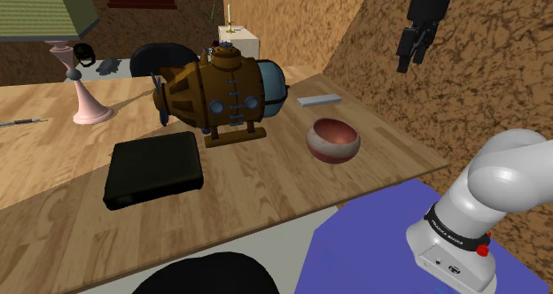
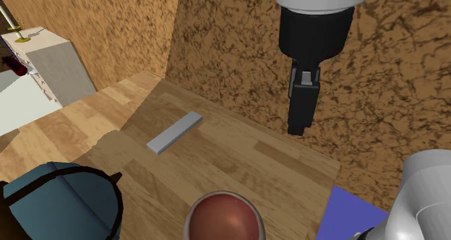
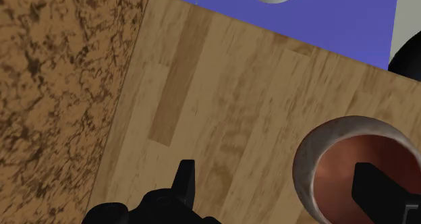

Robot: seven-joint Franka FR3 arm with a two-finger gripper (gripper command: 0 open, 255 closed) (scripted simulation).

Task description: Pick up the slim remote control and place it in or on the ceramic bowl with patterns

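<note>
- Shoulder view: the remote (image 1: 318, 99) lies flat on the worktop (image 1: 266, 186), close to the brown wall and a little beyond the bowl (image 1: 323, 148), not touching it. The bowl is empty. The tool (image 1: 409, 60) hangs high above the worktop, to this view's right of the remote and well clear of both things, with nothing in it.
- Second exterior view: the remote (image 2: 174, 132) rests alone on bare wood, well apart from the bowl (image 2: 195, 210) at the lower edge. The tool (image 2: 298, 126) points down, in the air in front of the wall, off to this view's right of the remote.
- Wrist view: the tool (image 3: 276, 182) has its fingers (image 3: 183, 175) spread wide, and only the worktop (image 3: 236, 108) and part of the bowl's rim (image 3: 303, 155) lie beneath them.
- As I judge it, no part of the task is done. The tool has yet to move over the remote, go down, close across its narrow width, lift it, carry it to the bowl and let go.
</note>
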